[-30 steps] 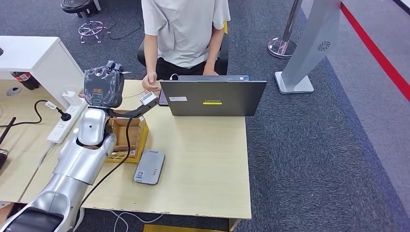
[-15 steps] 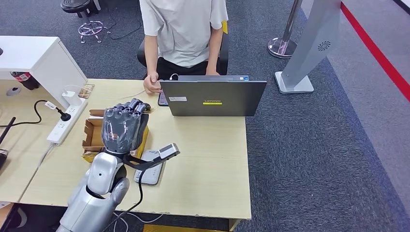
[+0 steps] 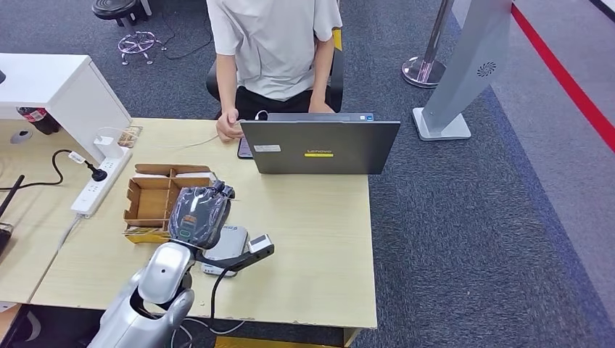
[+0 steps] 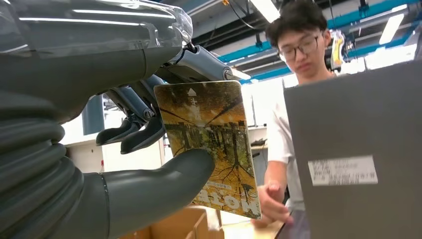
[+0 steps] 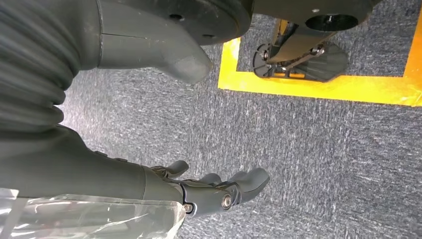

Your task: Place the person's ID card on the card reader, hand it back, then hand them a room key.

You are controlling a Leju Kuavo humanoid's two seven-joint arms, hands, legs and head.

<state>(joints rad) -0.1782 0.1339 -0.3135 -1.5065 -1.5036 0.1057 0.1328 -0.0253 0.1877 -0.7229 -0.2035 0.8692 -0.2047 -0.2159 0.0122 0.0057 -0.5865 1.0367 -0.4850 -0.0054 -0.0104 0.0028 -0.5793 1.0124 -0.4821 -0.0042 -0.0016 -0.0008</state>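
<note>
**A:** Left hand (image 4: 124, 164) pinching the ID card (image 4: 209, 149), thumb (image 4: 164, 184) pressed on the printed face, darker fingers (image 4: 134, 134) curled behind the back. Card upright-ish, long axis running up and away from the thumb, slightly tilted, printed side facing the wrist camera. Most of it sticking out past the thumb, free edge toward the laptop (image 4: 358, 149).

**B:** From the head view, can't make out the card at all, hidden under the back of the left hand (image 3: 199, 214). Hovering over the far end of the card reader (image 3: 225, 250), near the desk's (image 3: 312, 239) front edge, left of centre. Touching the reader or not? Not touching, still above it.

**A:** Same here. Wrist view gives the autumn-tree print and the grip. Head view gives the layout instead: cardboard box (image 3: 156, 199) just beside the hand toward the desk's left edge, laptop (image 3: 319, 145) at the far edge, power strip (image 3: 98, 185) along the left edge.

**B:** Person (image 3: 275, 51) seated behind the laptop, one hand (image 3: 228, 129) resting on the desk's far edge beside it.

**A:** Right hand (image 5: 199, 191) hanging over the carpet (image 5: 308, 149), fingers loosely spread, holding nothing.
</note>
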